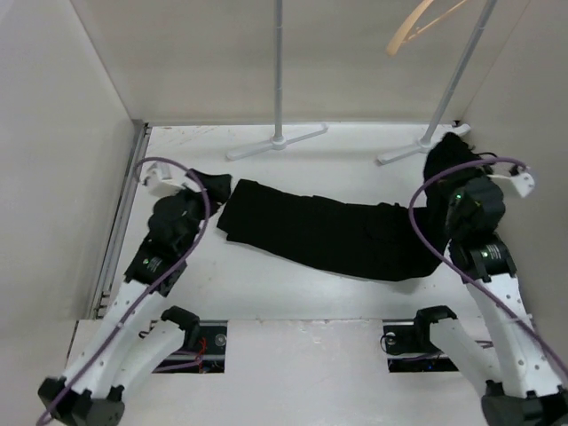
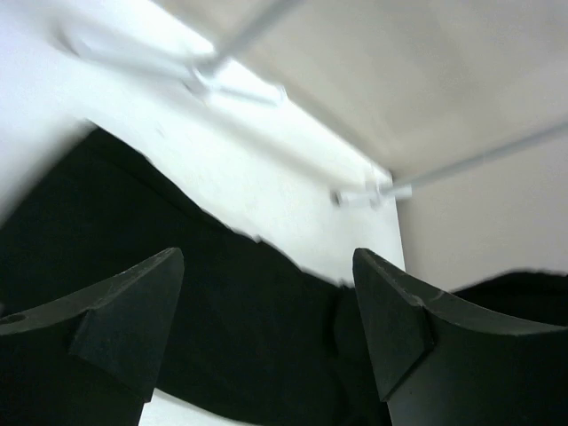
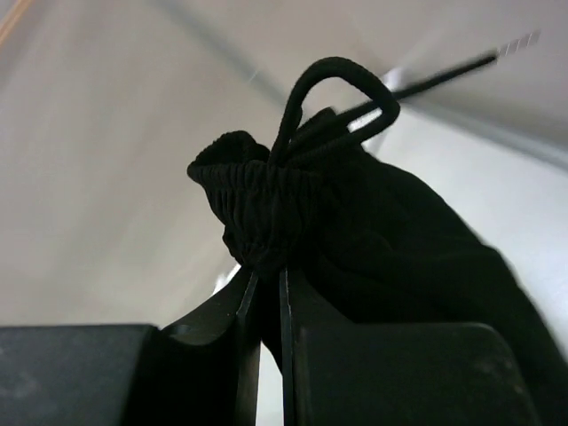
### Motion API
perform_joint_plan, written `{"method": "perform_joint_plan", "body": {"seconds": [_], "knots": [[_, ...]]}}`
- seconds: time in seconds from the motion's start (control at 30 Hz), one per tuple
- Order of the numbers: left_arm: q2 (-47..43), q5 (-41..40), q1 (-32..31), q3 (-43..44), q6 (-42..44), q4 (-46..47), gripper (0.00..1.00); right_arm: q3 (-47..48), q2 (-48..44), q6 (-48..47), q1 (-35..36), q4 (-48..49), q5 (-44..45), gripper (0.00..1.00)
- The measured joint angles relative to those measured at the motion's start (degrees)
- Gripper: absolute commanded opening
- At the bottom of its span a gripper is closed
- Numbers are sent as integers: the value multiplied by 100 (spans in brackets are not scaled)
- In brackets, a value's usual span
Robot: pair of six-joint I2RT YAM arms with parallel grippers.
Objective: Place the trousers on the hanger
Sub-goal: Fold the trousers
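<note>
Across a white table [image 1: 266, 293], black trousers [image 1: 328, 232] lie stretched from left to right, legs towards the left arm and the waist end gathered up at the right. Two white rack poles [image 1: 278, 62] stand behind them at the far edge. High beside the right-hand pole hangs the pale wooden hanger [image 1: 417, 27], well apart from the cloth and bare of it.

At the waist, the right tool [image 3: 264, 280] is clamped on the bunched elastic waistband [image 3: 257, 186], with a drawstring loop [image 3: 342, 89] standing out above the pinch. The left tool [image 2: 266, 266] is spread wide high up near the leg end, black fabric showing between its fingers; it is not touching the cloth.

By appearances the job is at the pick-up step: one end secured, the other not yet gripped. The next move likely calls for the right tool to open and let go of the waistband, before both arms can raise the garment and feed it over the hanger; soft fabric held at one point is apt to sag and slide.

No container shows in any view.
</note>
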Motion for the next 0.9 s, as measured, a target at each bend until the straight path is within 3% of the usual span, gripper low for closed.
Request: {"method": "perform_joint_plan", "body": {"seconds": [0.2, 0.37, 0.57, 0.7, 0.8, 0.9], "knots": [[-1019, 365, 1777, -85, 31, -575, 77, 656, 1215, -197, 2402, -85, 1078, 5], [-1172, 791, 2052, -446, -254, -616, 77, 1744, 2848, -254, 3821, -140, 1904, 5], [-1174, 1211, 2437, -715, -579, -651, 77, 3766, 5134, -313, 5049, -125, 2424, 6], [-1373, 1279, 2747, -748, -699, -649, 77, 4964, 6513, -271, 5595, -114, 2468, 20], [-1539, 1246, 2830, -809, -752, -649, 77, 5707, 7503, -122, 5932, -144, 2216, 56], [-1606, 1154, 2916, -822, -787, -651, 77, 6186, 8264, -90, 6251, -254, 1884, 71]]}}
